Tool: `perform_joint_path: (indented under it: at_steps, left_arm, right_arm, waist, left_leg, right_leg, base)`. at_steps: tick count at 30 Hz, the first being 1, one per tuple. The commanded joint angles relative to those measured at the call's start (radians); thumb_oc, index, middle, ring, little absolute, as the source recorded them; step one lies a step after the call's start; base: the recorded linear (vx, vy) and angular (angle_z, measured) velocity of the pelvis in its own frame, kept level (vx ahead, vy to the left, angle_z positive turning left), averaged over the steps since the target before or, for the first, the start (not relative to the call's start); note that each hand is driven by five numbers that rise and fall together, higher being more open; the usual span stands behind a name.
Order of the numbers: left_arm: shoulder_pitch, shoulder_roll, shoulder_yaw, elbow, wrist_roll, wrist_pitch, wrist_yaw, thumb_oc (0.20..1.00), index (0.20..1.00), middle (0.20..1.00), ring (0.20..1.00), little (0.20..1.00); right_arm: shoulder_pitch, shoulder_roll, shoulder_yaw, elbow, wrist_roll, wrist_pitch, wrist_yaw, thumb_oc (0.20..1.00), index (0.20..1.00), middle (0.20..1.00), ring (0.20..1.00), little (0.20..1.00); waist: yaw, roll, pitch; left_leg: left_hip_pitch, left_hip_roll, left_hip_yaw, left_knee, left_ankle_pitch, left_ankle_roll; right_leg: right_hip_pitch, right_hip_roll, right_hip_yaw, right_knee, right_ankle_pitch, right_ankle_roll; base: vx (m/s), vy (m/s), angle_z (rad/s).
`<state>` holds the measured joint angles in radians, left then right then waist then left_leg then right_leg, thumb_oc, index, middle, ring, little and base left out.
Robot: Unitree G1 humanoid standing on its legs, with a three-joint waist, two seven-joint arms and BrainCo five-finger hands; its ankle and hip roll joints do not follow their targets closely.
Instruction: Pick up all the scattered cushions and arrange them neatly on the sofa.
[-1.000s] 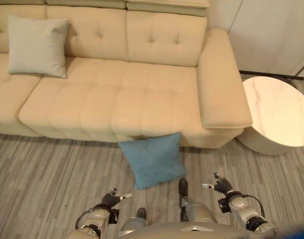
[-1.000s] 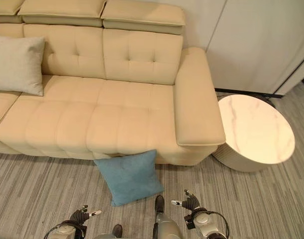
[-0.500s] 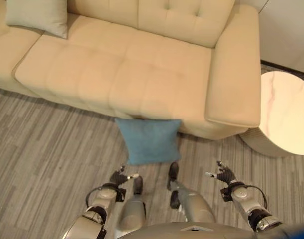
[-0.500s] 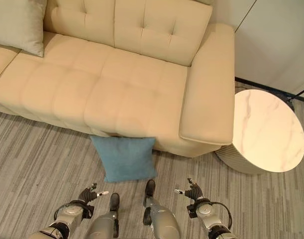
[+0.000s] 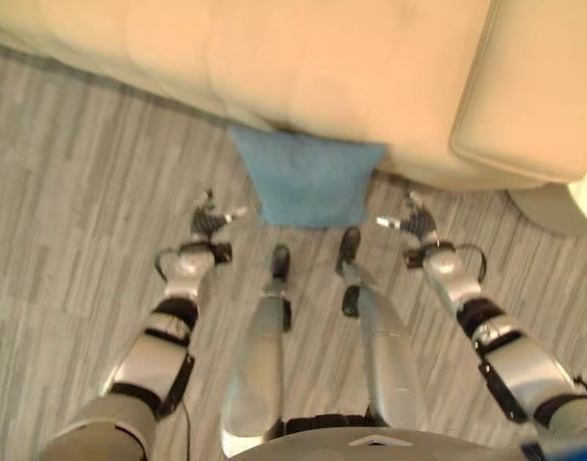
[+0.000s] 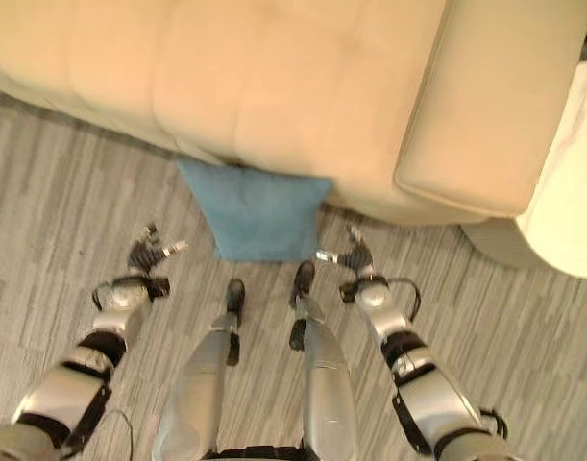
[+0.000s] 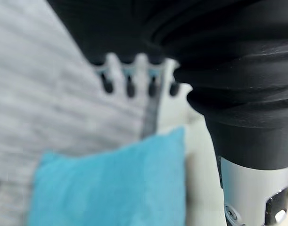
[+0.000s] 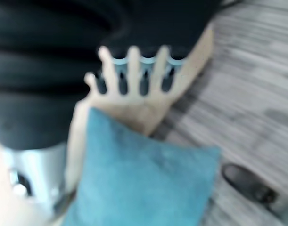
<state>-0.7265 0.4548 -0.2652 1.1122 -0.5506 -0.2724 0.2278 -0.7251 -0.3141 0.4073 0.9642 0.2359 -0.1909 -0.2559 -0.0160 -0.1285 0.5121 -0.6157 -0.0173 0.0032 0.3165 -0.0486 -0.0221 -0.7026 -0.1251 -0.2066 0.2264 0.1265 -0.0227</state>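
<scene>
On the floor point(image 5: 72, 192), mid-frame, a cushion point(image 5: 307, 180) leans against the sofa point(image 5: 351, 67); our left hand point(image 5: 208, 224) and right hand point(image 5: 415, 225) hang open, so we risk shoving it underneath.

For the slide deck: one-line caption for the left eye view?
Both open hands, left hand and right hand, flank blue cushion on the floor against the sofa.

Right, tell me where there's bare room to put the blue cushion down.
The sofa seat is bare from its front edge back, up to the armrest. The floor is open outside the left hand. Crowded spot: around the blue cushion, between both hands, the right hand near its corner.
</scene>
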Motion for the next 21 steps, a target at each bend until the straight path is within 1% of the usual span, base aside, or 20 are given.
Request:
perform_joint_path:
  at_steps: [1,5,7,8,9,10,11,14,17,19,21]
  left_arm:
    - [0.055,0.032,0.03,0.035,-0.053,-0.035,0.038,1.0,1.0,1.0,1.0,1.0]
    - [0.02,0.039,0.038,0.03,-0.08,-0.038,0.045,1.0,1.0,1.0,1.0,1.0]
    - [-0.025,0.039,0.038,0.014,-0.125,-0.05,0.06,1.0,1.0,1.0,1.0,1.0]
    - [-0.038,0.045,0.036,0.009,-0.133,-0.052,0.062,1.0,1.0,1.0,1.0,1.0]
    - [-0.04,0.045,0.037,0.008,-0.133,-0.052,0.062,1.0,1.0,1.0,1.0,1.0]
    - [-0.039,0.045,0.037,0.009,-0.133,-0.052,0.062,1.0,1.0,1.0,1.0,1.0]
    - [-0.055,0.047,0.042,0.013,-0.152,-0.055,0.071,1.0,1.0,1.0,1.0,1.0]
    - [-0.086,0.056,0.046,0.026,-0.178,-0.059,0.074,1.0,1.0,1.0,1.0,1.0]
    - [-0.115,0.069,0.032,0.004,-0.193,-0.059,0.069,1.0,1.0,1.0,1.0,1.0]
    - [-0.131,0.092,0.007,-0.023,-0.179,-0.059,0.059,1.0,1.0,1.0,1.0,1.0]
    - [-0.16,0.112,-0.033,-0.086,-0.17,-0.064,0.057,1.0,1.0,1.0,1.0,1.0]
  right_arm:
    - [0.065,-0.031,0.019,-0.002,0.027,-0.023,-0.055,1.0,1.0,1.0,1.0,1.0]
    - [0.007,-0.038,0.021,0.017,0.035,-0.023,-0.071,1.0,1.0,1.0,1.0,1.0]
    - [-0.054,-0.057,0.018,0.047,0.054,-0.028,-0.089,1.0,1.0,1.0,1.0,1.0]
    - [-0.085,-0.071,0.025,0.043,0.057,-0.029,-0.094,1.0,1.0,1.0,1.0,1.0]
    - [-0.087,-0.072,0.024,0.043,0.057,-0.029,-0.094,1.0,1.0,1.0,1.0,1.0]
    - [-0.086,-0.072,0.025,0.043,0.057,-0.029,-0.094,1.0,1.0,1.0,1.0,1.0]
    - [-0.118,-0.084,0.026,0.04,0.064,-0.031,-0.101,1.0,1.0,1.0,1.0,1.0]
    - [-0.177,-0.108,0.035,0.046,0.073,-0.037,-0.109,1.0,1.0,1.0,1.0,1.0]
    - [-0.218,-0.137,0.05,0.025,0.076,-0.041,-0.111,1.0,1.0,1.0,1.0,1.0]
    - [-0.247,-0.165,0.064,0.01,0.077,-0.043,-0.111,1.0,1.0,1.0,1.0,1.0]
    - [-0.284,-0.197,0.08,-0.002,0.089,-0.047,-0.111,1.0,1.0,1.0,1.0,1.0]
  waist:
    - [0.004,0.015,-0.078]
    - [-0.001,0.023,-0.058]
    - [-0.005,0.033,-0.035]
    - [-0.006,0.037,-0.021]
    - [-0.007,0.036,-0.019]
    - [-0.006,0.037,-0.024]
    - [-0.007,0.037,-0.009]
    - [-0.007,0.038,0.007]
    - [-0.011,0.032,0.007]
    - [-0.016,0.031,0.008]
    - [-0.02,0.027,0.008]
  left_leg:
    - [-0.056,0.05,-0.009,-0.032,0.049,-0.031]
    - [-0.118,0.047,-0.012,-0.007,0.049,-0.03]
    - [-0.189,0.045,-0.012,0.03,0.044,-0.028]
    - [-0.22,0.046,-0.018,0.061,0.011,-0.033]
    - [-0.236,0.044,-0.014,0.058,0.041,-0.028]
    - [-0.224,0.046,-0.018,0.061,0.012,-0.033]
    - [-0.259,0.048,-0.02,0.082,0.008,-0.032]
    - [-0.33,0.049,-0.026,0.112,0.006,-0.032]
    - [-0.404,0.05,-0.031,0.157,-0.001,-0.032]
    - [-0.456,0.053,-0.035,0.182,-0.005,-0.036]
    - [-0.527,0.047,-0.04,0.225,-0.011,-0.035]
  right_leg:
    - [-0.006,-0.067,0.115,0.108,-0.109,0.135]
    - [-0.069,-0.07,0.128,0.134,-0.11,0.134]
    - [-0.14,-0.076,0.138,0.169,-0.11,0.134]
    - [-0.169,-0.073,0.15,0.2,-0.141,0.139]
    - [-0.182,-0.077,0.146,0.191,-0.112,0.132]
    - [-0.172,-0.074,0.15,0.201,-0.14,0.139]
    - [-0.209,-0.073,0.158,0.222,-0.143,0.138]
    - [-0.282,-0.077,0.166,0.266,-0.151,0.139]
    - [-0.347,-0.08,0.169,0.309,-0.164,0.136]
    - [-0.393,-0.084,0.171,0.339,-0.175,0.135]
    - [-0.461,-0.078,0.171,0.383,-0.188,0.13]
  base:
    - [-0.04,0.027,-0.06]
    - [-0.02,0.022,-0.03]
    - [-0.01,0.026,-0.06]
    - [-0.03,0.01,-0.08]
    - [0.05,0.012,-0.04]
    - [0.0,0.0,0.0]
    - [0.06,-0.016,0.04]
    - [0.0,0.0,0.0]
    - [0.01,-0.021,0.0]
    - [0.02,-0.024,0.03]
    - [0.01,-0.001,0.06]
